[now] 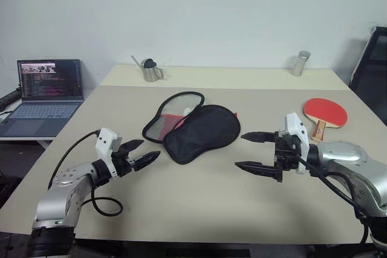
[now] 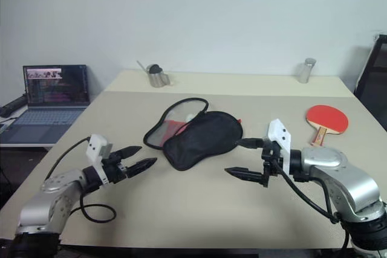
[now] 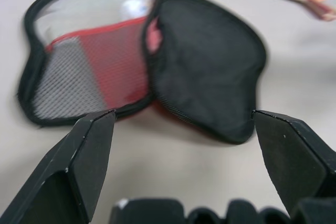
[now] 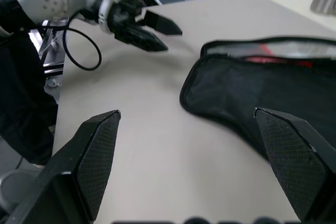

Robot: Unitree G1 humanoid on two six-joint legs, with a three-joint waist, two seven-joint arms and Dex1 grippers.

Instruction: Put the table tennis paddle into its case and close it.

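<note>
The left end effector (image 1: 144, 152) hovers over the beige worktop (image 1: 199, 203) with its two black fingers spread wide and nothing between them. Just ahead of its tips, and a little toward the robot's right, lies the soft paddle-shaped zip case (image 1: 193, 130), unzipped and folded open: the black fabric half is nearer the right end effector, the see-through half with its red and grey mesh pocket lies on the far side of it. In the left wrist view the case (image 3: 199, 77) sits between and beyond the two fingers, apart from them.

The right end effector (image 1: 251, 151) points toward the robot's left, its fingers also wide apart and empty. The black half of the case lies near its tips, not touching.

The table tennis paddle (image 1: 325, 113), a round red rubber face with a short light-wood handle, lies flat on the worktop behind the right end effector, toward the robot's right, well apart from the case.

Farther back stand a small metal watering can (image 1: 149, 69) and a metal cylinder (image 1: 300, 63).
</note>
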